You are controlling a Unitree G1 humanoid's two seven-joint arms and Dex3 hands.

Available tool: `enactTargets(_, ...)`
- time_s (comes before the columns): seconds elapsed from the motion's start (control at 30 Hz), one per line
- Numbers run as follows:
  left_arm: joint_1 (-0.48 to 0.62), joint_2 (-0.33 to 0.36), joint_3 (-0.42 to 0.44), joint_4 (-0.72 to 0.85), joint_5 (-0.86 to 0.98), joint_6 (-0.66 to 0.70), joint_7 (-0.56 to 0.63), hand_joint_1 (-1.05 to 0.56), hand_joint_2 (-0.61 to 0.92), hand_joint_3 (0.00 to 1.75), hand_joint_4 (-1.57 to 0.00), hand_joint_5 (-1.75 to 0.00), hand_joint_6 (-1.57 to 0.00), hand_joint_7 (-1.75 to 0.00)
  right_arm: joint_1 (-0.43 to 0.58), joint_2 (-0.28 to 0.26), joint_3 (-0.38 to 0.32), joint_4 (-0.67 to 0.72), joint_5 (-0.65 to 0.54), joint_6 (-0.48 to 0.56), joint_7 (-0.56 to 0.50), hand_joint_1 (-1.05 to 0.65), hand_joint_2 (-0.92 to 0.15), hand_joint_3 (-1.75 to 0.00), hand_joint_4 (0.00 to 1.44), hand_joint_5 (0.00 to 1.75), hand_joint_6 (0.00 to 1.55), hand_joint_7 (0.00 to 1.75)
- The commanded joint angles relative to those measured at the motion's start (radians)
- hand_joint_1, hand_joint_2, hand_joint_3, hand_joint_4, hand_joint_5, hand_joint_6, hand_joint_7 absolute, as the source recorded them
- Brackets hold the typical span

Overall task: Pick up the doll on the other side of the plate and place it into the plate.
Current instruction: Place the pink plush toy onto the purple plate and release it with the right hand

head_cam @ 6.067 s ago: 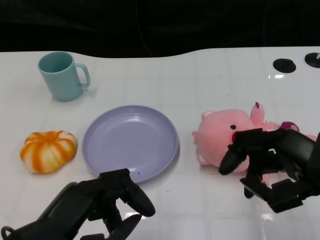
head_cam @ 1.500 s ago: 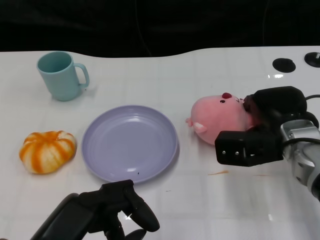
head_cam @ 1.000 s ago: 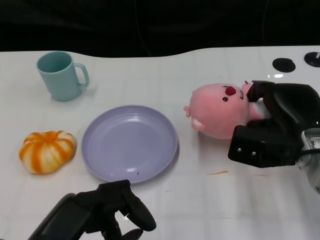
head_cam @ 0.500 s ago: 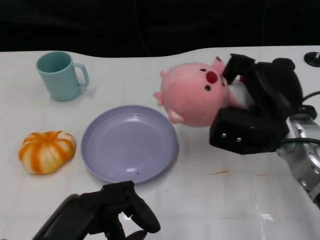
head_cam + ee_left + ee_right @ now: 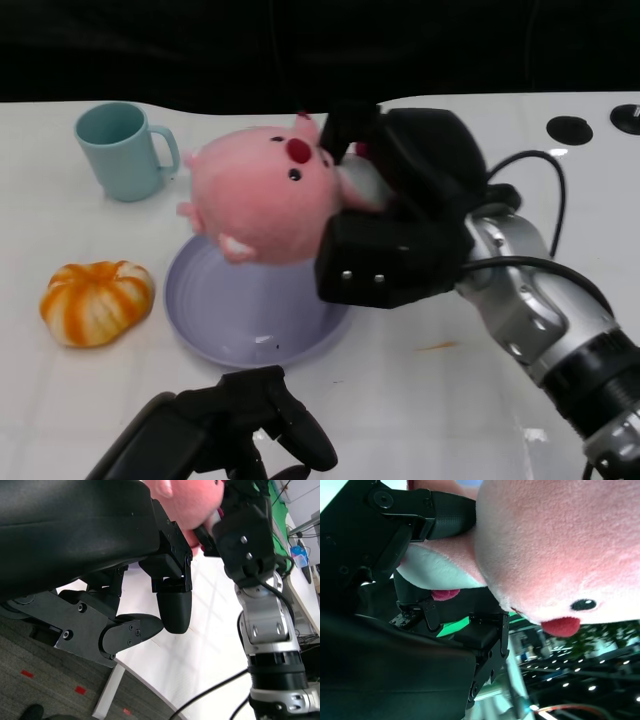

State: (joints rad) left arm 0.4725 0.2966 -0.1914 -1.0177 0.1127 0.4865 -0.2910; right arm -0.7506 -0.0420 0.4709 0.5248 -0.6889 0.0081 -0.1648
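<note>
My right hand [image 5: 400,215] grips the pink plush doll [image 5: 262,195] by its body and holds it in the air above the far part of the lavender plate [image 5: 240,325]. The doll's round head points left, its red nose upward. In the right wrist view the doll [image 5: 560,555] fills the frame, with black fingers [image 5: 440,517] wrapped round it. My left hand [image 5: 240,435] hovers low at the near table edge, in front of the plate, its fingers curled in with nothing in them. The left wrist view shows that hand's fingers [image 5: 172,605] and the right forearm [image 5: 265,630].
A teal mug [image 5: 125,150] stands at the back left. An orange-and-white pumpkin toy [image 5: 97,300] lies left of the plate. Two black round holes [image 5: 570,128] sit at the table's far right. A small orange mark [image 5: 438,347] lies on the white table right of the plate.
My right hand has lifted the doll off the table on the plate's right side and carried it left, until it hangs over the plate. The left hand has stayed in place.
</note>
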Motion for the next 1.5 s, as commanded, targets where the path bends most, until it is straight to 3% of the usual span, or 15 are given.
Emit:
enactTargets(0.03,-0.007,-0.001,-0.014,-0.021,0.018,0.023,0.023,-0.19,0.73,0.78,-0.62,-1.62,-0.63,-1.17,-0.038,0.042,-0.003,0.046,0.018,0.019,0.014,-0.25,-0.30,-1.27,0.98,1.75,0.75,1.74)
enactTargets(0.1,-0.008,-0.002,-0.020,-0.025,0.019,0.031,0.027,-0.19,0.72,0.79,-0.61,-1.62,-0.63,-1.17,-0.050,0.065,0.002,0.073,0.020,0.020,0.011,-0.23,-0.28,-1.25,0.98,1.75,0.75,1.74)
enactTargets(0.17,-0.008,-0.002,-0.024,-0.026,0.021,0.029,0.030,-0.19,0.72,0.80,-0.61,-1.62,-0.63,-1.16,-0.056,0.084,0.002,0.084,0.024,0.032,0.015,-0.23,-0.30,-1.16,0.94,1.75,0.80,1.54)
enactTargets(0.2,-0.009,-0.002,-0.027,-0.027,0.023,0.028,0.031,-0.19,0.72,0.80,-0.62,-1.62,-0.63,-1.16,-0.059,0.096,0.001,0.086,0.025,0.043,0.020,-0.23,-0.33,-1.09,0.93,1.75,0.83,1.38)
enactTargets(0.23,-0.010,-0.001,-0.029,-0.028,0.025,0.029,0.032,-0.19,0.72,0.80,-0.62,-1.61,-0.62,-1.16,-0.061,0.104,0.000,0.087,0.027,0.052,0.023,-0.23,-0.42,-0.91,0.88,1.73,0.91,0.99)
enactTargets(0.3,-0.011,0.000,-0.032,-0.029,0.028,0.030,0.033,-0.20,0.72,0.79,-0.62,-1.61,-0.62,-1.16,-0.064,0.119,0.001,0.089,0.029,0.066,0.029,-0.23,-0.51,-0.72,0.85,1.71,0.99,0.59)
enactTargets(0.33,-0.011,-0.002,-0.032,-0.029,0.028,0.032,0.034,-0.20,0.72,0.79,-0.62,-1.61,-0.62,-1.16,-0.063,0.121,0.004,0.085,0.031,0.072,0.043,-0.24,-0.59,-0.61,0.76,1.61,0.93,0.40)
enactTargets(0.43,-0.010,-0.005,-0.029,-0.029,0.029,0.033,0.034,-0.19,0.73,0.79,-0.62,-1.61,-0.62,-1.16,-0.062,0.110,0.026,0.059,0.015,0.104,0.108,-0.38,-0.87,-0.25,0.42,0.86,0.66,0.07)
enactTargets(0.5,-0.010,-0.003,-0.025,-0.028,0.027,0.031,0.030,-0.19,0.73,0.79,-0.62,-1.61,-0.62,-1.16,-0.061,0.107,0.037,0.046,0.003,0.126,0.137,-0.47,-0.91,-0.18,0.35,0.60,0.56,0.02)
enactTargets(0.6,-0.010,-0.001,-0.018,-0.027,0.022,0.031,0.026,-0.19,0.73,0.78,-0.62,-1.61,-0.62,-1.16,-0.058,0.105,0.044,0.027,0.004,0.151,0.177,-0.57,-0.92,-0.15,0.28,0.50,0.48,0.00)
enactTargets(0.73,-0.013,0.001,-0.015,-0.025,0.024,0.031,0.025,-0.19,0.73,0.78,-0.63,-1.63,-0.62,-1.16,-0.044,0.093,0.047,-0.021,0.008,0.170,0.219,-0.60,-0.92,-0.16,0.24,0.50,0.45,0.00)
enactTargets(0.93,-0.013,0.001,-0.007,-0.018,0.014,0.025,0.022,-0.18,0.72,0.80,-0.62,-1.63,-0.63,-1.16,-0.012,0.054,0.029,-0.134,0.029,0.182,0.286,-0.63,-0.92,-0.21,0.12,0.73,0.45,0.00)
enactTargets(1.13,-0.028,0.002,-0.008,-0.008,0.016,0.030,0.021,-0.18,0.71,0.81,-0.62,-1.63,-0.63,-1.16,0.036,-0.009,-0.021,-0.285,0.096,0.181,0.384,-0.57,-0.92,-0.22,0.32,0.86,0.62,0.09)
enactTargets(1.33,-0.037,0.004,-0.006,0.009,0.011,0.020,0.023,-0.18,0.70,0.82,-0.62,-1.64,-0.63,-1.15,0.134,-0.074,-0.067,-0.469,0.166,0.210,0.488,-0.50,-0.92,-0.18,0.57,0.76,0.72,0.11)
enactTargets(1.5,-0.048,0.005,-0.007,0.025,0.010,0.010,0.024,-0.18,0.70,0.83,-0.62,-1.64,-0.63,-1.15,0.236,-0.106,-0.119,-0.581,0.243,0.210,0.527,-0.45,-0.92,-0.17,0.63,0.77,0.74,0.12)
